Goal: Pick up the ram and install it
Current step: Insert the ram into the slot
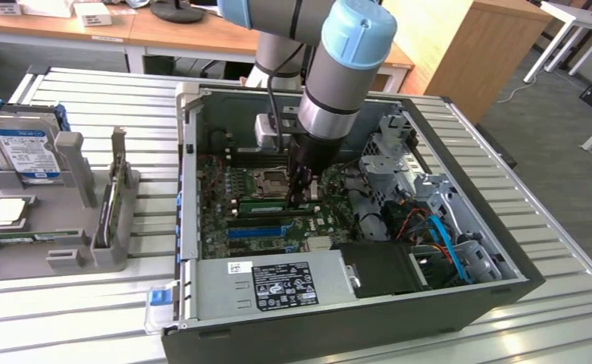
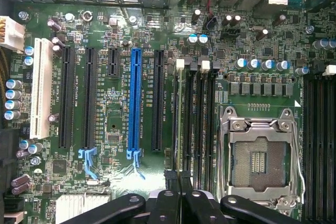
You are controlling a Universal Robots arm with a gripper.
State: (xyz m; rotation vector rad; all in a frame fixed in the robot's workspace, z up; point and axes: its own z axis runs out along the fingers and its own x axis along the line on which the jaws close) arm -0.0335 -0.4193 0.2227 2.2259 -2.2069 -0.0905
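Clearance: case [image 1: 187, 174] found open on top, entry from above allowed | opening's middle taken by arm [image 1: 336, 83] and gripper [image 1: 299, 197] | motherboard [image 2: 113, 114] hemmed by drive cage [image 1: 402, 163] at the exterior view's right, power supply [image 1: 275, 280] at near side | memory slots [image 2: 197, 119] bordered by CPU socket [image 2: 260, 156]

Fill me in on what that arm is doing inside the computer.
A robot arm is reaching down into an open computer case. Its gripper is shut and sits low over the motherboard, at the memory slots beside the empty CPU socket. The ram, a long green stick, lies along one of those slots right at the gripper. Whether it is pressed fully home cannot be told.
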